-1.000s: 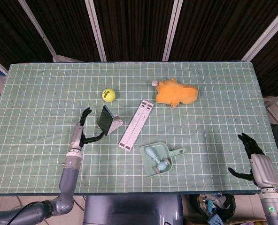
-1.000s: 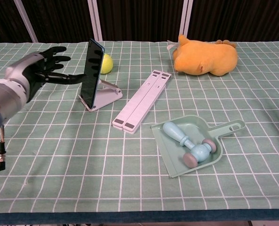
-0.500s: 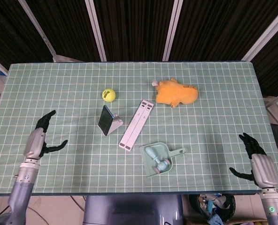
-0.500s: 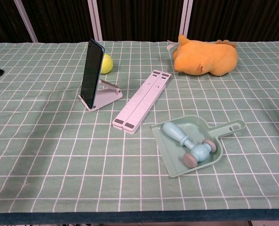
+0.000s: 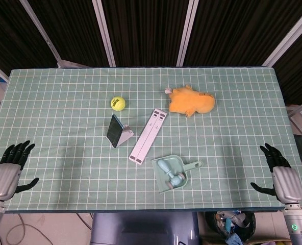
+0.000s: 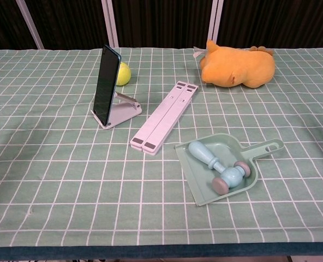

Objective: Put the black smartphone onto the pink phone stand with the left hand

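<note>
Both hands cut from one view, several things partly hidden

The chest view shows neither hand; in the head view the left hand [image 5: 7,171] sits at the left edge with its arm cut off by the frame's corner, and the right hand [image 5: 282,178] has its arm cut off at the bottom. The tennis ball [image 6: 123,73] is partly hidden behind the black smartphone [image 6: 106,85], which also covers part of the pink phone stand [image 6: 123,112]. The tabletop [image 6: 52,180] runs past both sides of the chest view.
</note>
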Controlling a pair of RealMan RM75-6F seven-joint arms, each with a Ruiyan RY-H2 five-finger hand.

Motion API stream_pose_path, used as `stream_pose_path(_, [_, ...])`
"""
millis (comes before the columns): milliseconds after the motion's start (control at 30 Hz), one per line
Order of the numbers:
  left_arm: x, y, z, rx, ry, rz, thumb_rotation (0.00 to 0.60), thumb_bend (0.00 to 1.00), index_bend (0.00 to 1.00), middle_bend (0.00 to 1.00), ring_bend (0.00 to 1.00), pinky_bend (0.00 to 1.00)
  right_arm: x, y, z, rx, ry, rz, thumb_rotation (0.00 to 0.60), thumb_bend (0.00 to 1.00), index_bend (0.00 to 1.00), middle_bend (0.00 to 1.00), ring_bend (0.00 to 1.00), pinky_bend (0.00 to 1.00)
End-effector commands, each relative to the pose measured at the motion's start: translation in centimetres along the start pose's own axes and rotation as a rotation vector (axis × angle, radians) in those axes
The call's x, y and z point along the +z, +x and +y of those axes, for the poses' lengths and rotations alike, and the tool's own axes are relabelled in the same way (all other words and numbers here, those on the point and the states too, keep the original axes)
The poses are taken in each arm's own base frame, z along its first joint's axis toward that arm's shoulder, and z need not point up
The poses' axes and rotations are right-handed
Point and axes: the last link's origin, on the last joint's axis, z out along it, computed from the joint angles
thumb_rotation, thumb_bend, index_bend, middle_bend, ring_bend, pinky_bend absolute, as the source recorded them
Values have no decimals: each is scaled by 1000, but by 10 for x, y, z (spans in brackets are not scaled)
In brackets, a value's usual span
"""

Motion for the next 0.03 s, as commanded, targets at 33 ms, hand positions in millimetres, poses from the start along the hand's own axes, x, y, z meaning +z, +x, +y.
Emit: stream_pose_path(33, [-4, 1, -3, 2, 8, 18, 600, 149, 0, 0, 0, 0, -1, 0, -1, 0, 2, 4, 600, 125, 0, 0, 0, 185])
